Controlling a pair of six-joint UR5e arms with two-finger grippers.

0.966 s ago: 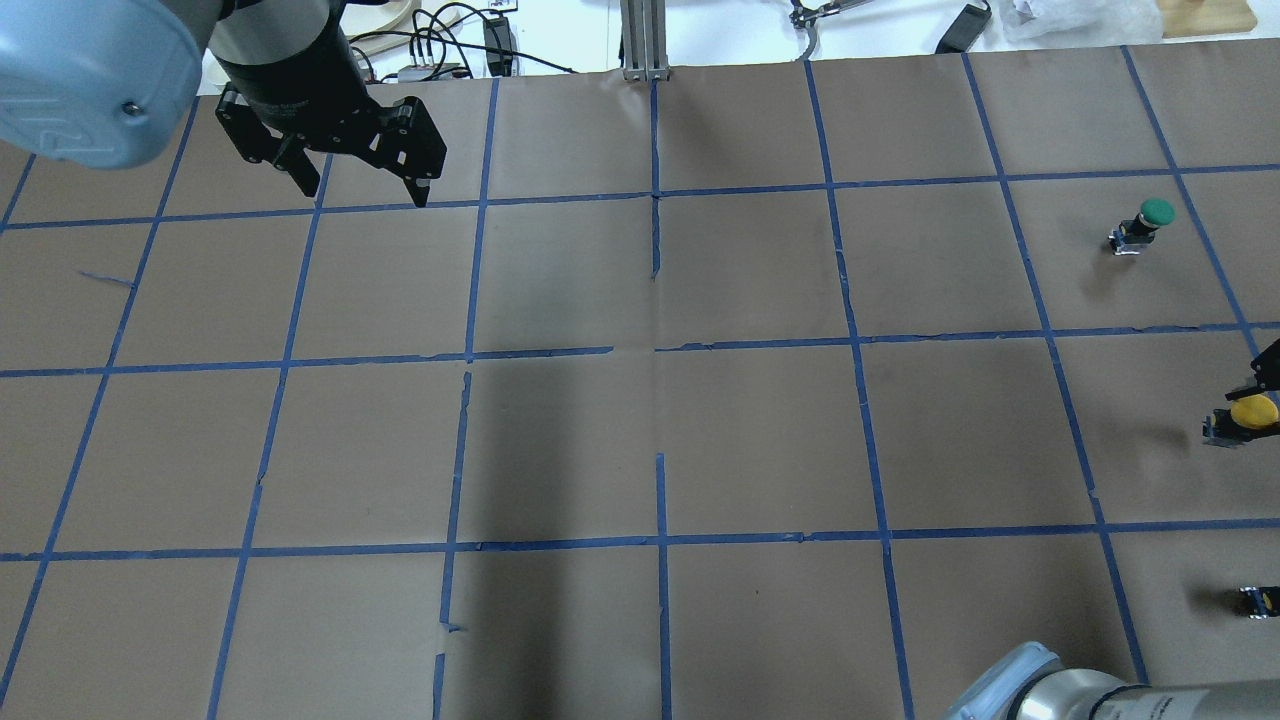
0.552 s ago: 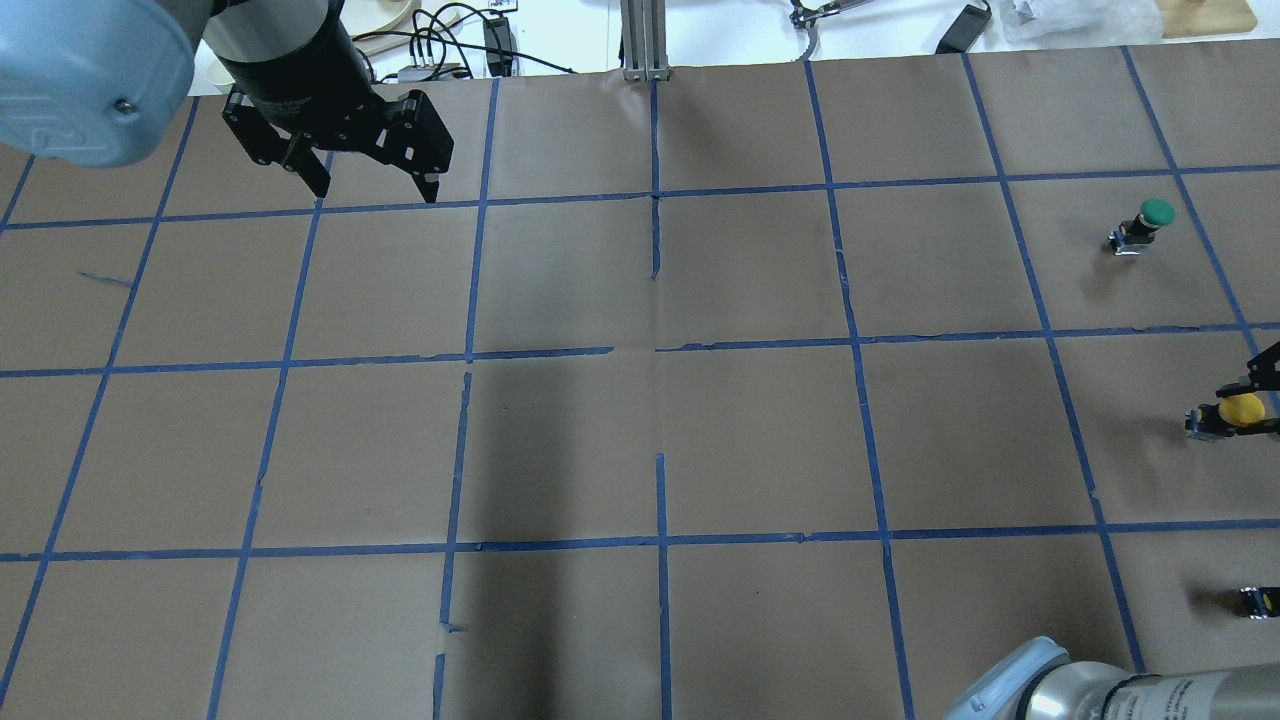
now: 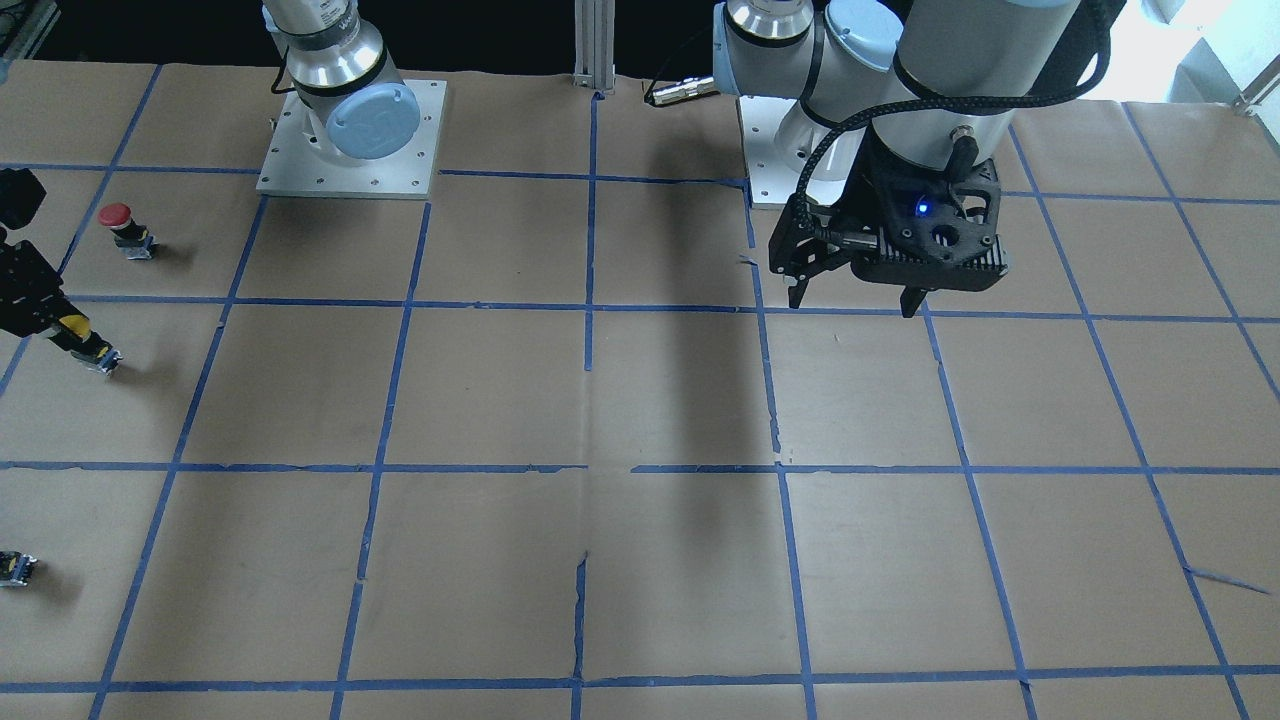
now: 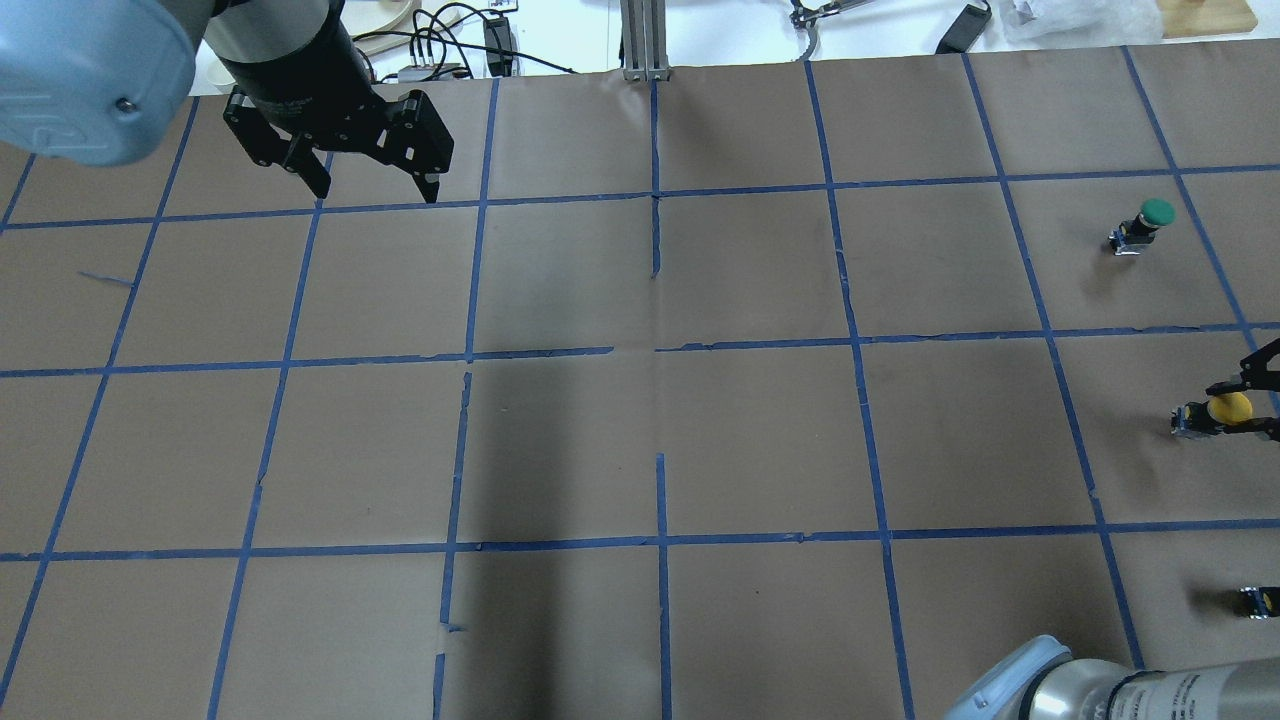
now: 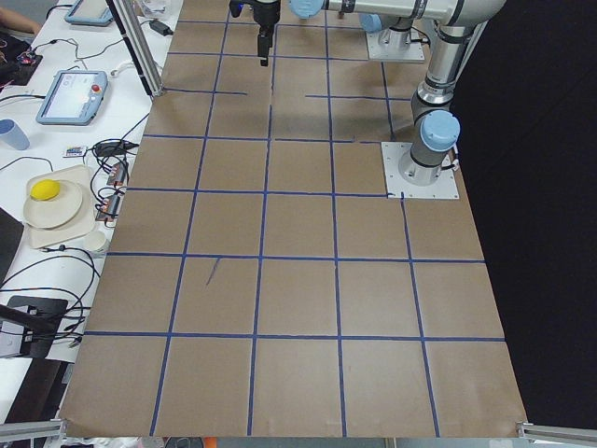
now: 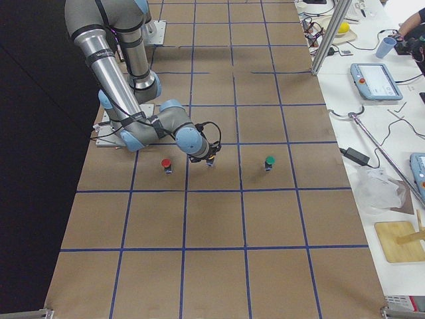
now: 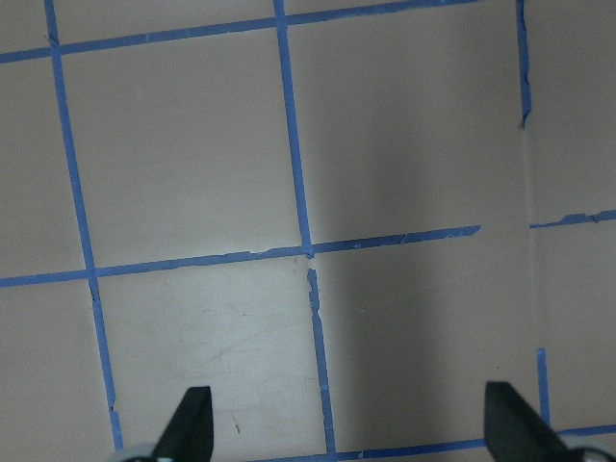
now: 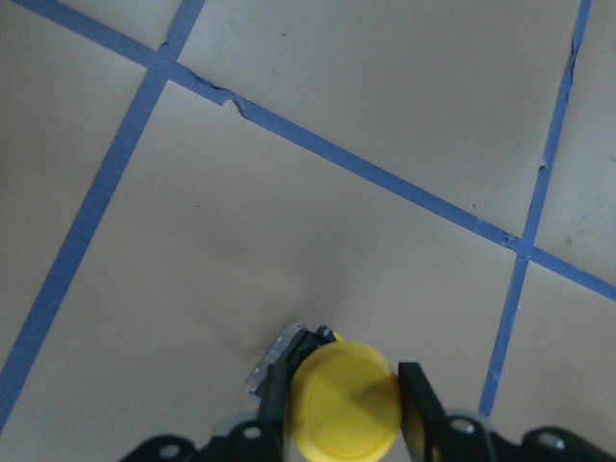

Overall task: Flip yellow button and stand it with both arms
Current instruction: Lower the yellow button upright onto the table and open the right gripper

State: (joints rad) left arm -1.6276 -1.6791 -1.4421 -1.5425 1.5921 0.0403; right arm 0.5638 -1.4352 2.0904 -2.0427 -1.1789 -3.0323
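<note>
The yellow button (image 4: pixel 1228 407) is at the table's right edge, tilted, with its black body pointing toward the table's middle. My right gripper (image 4: pixel 1243 402) is shut on it, and only the fingertips show in the overhead view. In the right wrist view the yellow cap (image 8: pixel 345 401) sits between the two fingers (image 8: pixel 416 404). In the front view the button (image 3: pixel 75 328) is at the left edge. My left gripper (image 4: pixel 375 192) is open and empty, hovering high over the far left of the table (image 3: pixel 853 305).
A green-capped button (image 4: pixel 1150 218) stands beyond the yellow one. A red-capped button (image 3: pixel 120 222) stands on its robot side. Its small dark body stands near the front right edge. Brown paper with a blue tape grid (image 4: pixel 655 350) covers the table.
My right gripper has carried the yellow button a short way toward the table's middle. My left gripper shifted slightly, then held still.
</note>
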